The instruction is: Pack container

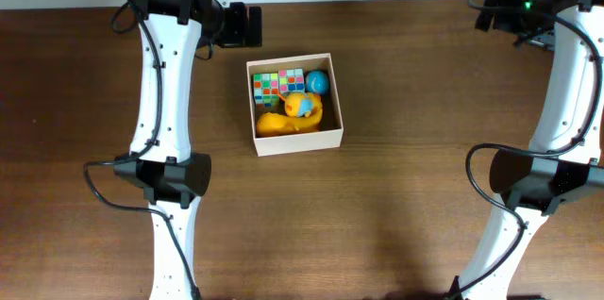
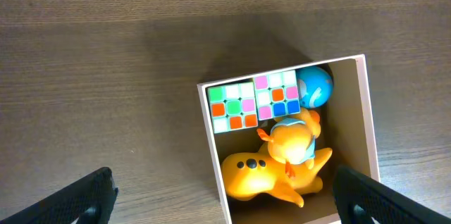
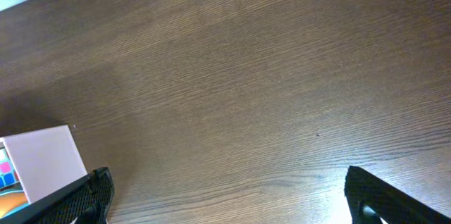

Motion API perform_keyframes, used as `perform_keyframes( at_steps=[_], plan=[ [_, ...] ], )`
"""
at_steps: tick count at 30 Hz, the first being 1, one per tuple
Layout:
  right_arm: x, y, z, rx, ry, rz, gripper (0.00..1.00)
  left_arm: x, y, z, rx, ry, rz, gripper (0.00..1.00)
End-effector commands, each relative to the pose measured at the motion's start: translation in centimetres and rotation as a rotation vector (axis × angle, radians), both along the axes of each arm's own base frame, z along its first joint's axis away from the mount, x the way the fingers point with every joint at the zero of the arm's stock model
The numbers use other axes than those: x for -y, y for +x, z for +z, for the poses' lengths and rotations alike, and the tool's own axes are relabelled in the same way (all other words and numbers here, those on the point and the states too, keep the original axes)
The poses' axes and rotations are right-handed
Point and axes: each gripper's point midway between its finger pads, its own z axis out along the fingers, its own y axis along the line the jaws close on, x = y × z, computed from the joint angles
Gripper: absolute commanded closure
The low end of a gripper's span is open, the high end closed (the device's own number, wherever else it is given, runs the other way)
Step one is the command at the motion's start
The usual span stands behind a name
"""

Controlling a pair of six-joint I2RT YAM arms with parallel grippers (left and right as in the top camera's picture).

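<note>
The container (image 1: 300, 140) sits on the wooden table (image 1: 406, 102) just beside the left gripper (image 1: 243, 25), whose jaws stand wide apart, holding nothing. Inside lie two colour cubes (image 1: 278, 86), a blue ball (image 1: 316, 81) (all against the far wall) and an orange toy (image 1: 283, 123). The right gripper (image 3: 229, 203), also spread wide, hangs well apart over bare wood near the table's far edge.

I log five loose items and one surface:
- Dark wood-grain table (image 1: 406, 177).
- Two puzzle cubes with pastel multicoloured tiles, one touching a blue ball (image 2: 315, 86).
- Orange duck-like toy (image 2: 292, 139), lying on a yellow plane-shaped toy (image 2: 248, 176), just beside the cubes.
</note>
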Motion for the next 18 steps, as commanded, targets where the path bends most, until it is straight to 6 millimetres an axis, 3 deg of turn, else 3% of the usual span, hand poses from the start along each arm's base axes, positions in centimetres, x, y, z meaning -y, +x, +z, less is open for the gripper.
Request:
perform_keyframes(
  at_steps=[1, 9, 18],
  plan=[
    [-0.1, -0.3, 1.7, 0.042, -0.003, -0.006, 0.01, -0.4, -0.1, 1.1, 0.030, 0.001, 0.009, 0.01],
    [-0.1, -0.3, 1.7, 0.042, -0.003, -0.006, 0.01, -0.7, 0.0, 1.1, 0.044, 0.038, -0.042, 0.01],
    [-0.1, -0.3, 1.7, 0.042, -0.003, -0.006, 0.01, -4.4, 0.6, 1.2, 0.055, 0.093, 0.034, 0.01]
  ],
)
